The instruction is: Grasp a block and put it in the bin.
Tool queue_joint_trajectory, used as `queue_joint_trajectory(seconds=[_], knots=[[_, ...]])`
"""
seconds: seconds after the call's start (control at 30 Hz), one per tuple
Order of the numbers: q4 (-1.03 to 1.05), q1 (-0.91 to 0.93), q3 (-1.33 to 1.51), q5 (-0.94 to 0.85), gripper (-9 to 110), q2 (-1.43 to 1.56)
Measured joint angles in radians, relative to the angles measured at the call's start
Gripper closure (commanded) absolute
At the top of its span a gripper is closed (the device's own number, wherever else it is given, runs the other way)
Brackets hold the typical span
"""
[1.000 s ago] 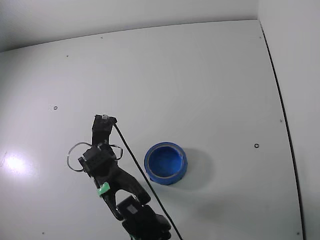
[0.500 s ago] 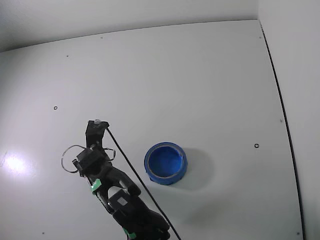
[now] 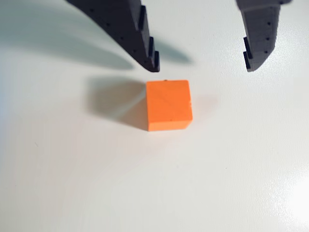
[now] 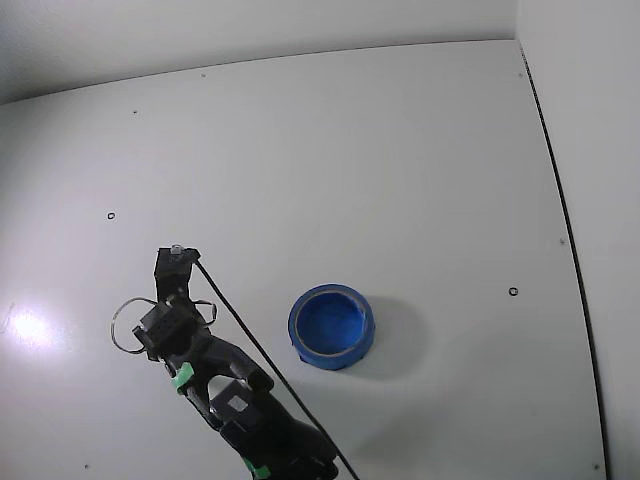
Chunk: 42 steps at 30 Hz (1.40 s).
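The jaws (image 3: 203,67) stand wide apart in the wrist view, two dark toothed fingers (image 3: 145,43) entering from the top edge, with nothing between them. The block (image 3: 168,105) lies on the white counter (image 3: 217,183) just below the gap, nearer the finger on the view's left, touching neither. It reads orange in this view, plain-faced, sitting flat, with its shadow falling to the view's left.

In the fixed view the arm (image 4: 215,380) reaches in from the bottom edge toward the lower left of the counter; the block is hidden beneath it there. A black cable (image 4: 262,352) runs along the arm. The bin (image 4: 332,326), a round blue bowl with a thick rim, stands on the counter to the arm's right in this view, apart from it; its interior shows no block.
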Motion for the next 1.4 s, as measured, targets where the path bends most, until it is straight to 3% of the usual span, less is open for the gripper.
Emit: queue_joint_trajectory(seconds=[0.3,1.4], knots=[[0.0,0.012,0.0,-0.08,76,0.0],[-0.015,0.098,-0.074,-0.097,76,-0.144]])
